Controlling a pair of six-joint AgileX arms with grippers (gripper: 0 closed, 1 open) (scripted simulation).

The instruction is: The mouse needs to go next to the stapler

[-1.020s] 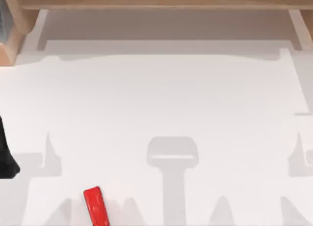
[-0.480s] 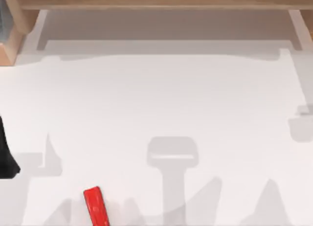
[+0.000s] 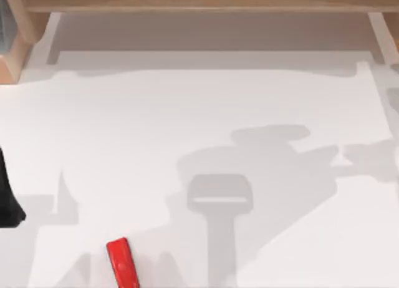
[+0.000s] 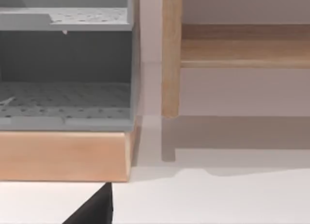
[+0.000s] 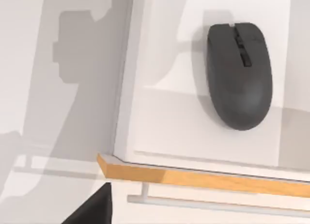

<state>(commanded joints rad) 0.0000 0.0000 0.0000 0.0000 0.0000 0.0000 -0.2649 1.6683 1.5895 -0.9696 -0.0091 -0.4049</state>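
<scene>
The stapler is a small glossy red bar lying at the table's front left, partly cut by the picture's lower edge. The mouse is a dark grey rounded oval resting flat on a white surface, with nothing touching it. It lies some way ahead of my right gripper, of which a dark wedge juts in at the frame's edge. A like dark wedge of my left gripper juts into the left wrist view, which faces a shelf unit.
A jet-black tapering object stands at the table's left edge. A wooden shelf runs along the back, with a grey perforated rack at its left end. A wood-edged ledge lies near the mouse. A broad arm shadow covers the table's middle and right.
The large shadow at the right has swept from the table's front right up across its middle. The stapler and the black object have stayed put.
</scene>
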